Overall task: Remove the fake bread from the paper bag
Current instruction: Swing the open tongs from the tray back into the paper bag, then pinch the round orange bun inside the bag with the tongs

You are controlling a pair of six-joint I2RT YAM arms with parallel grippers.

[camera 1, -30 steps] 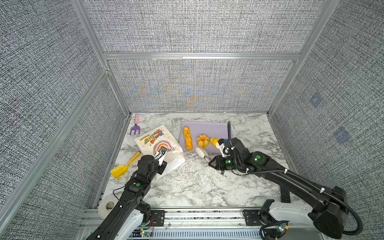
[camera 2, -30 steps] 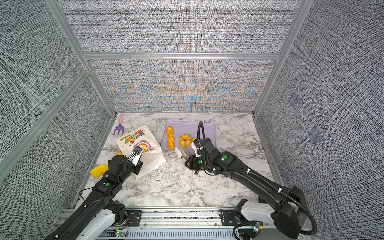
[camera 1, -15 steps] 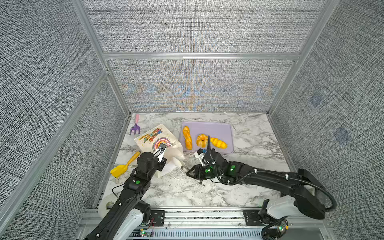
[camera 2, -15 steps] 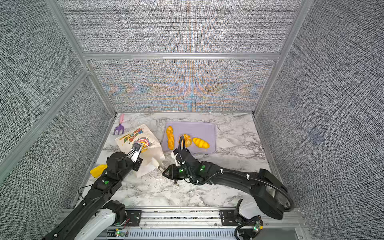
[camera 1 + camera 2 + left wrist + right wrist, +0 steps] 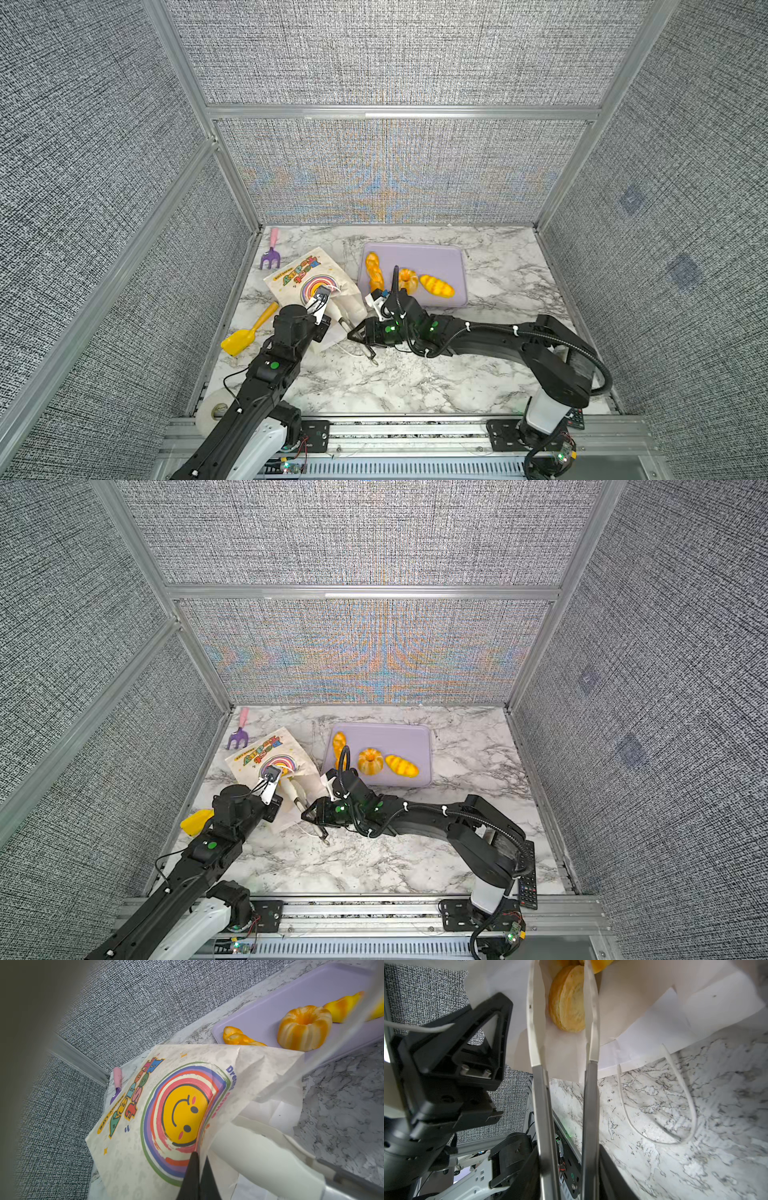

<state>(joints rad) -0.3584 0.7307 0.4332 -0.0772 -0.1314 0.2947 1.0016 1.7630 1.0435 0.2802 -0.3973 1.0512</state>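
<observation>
**Bag mouth held up, tongs going in for a bun**

From the left wrist: the left claw (image 5: pixel 200 1160) is pinched tight on the upper lip of the bag (image 5: pixel 145 1126), I'd say to keep the mouth lifted. From the right wrist: the tongs (image 5: pixel 540 1095) reach into that mouth, with their white tips apart on either side of a round bun (image 5: pixel 569 1001) lying just inside (not yet squeezed, as far as I can tell). In a top view the right claw (image 5: pixel 362 334) clasps the tongs. The bag lies on its side on the tabletop (image 5: pixel 374 386), beside the tray (image 5: pixel 449 257), where three breads (image 5: pixel 436 286) sit.
</observation>
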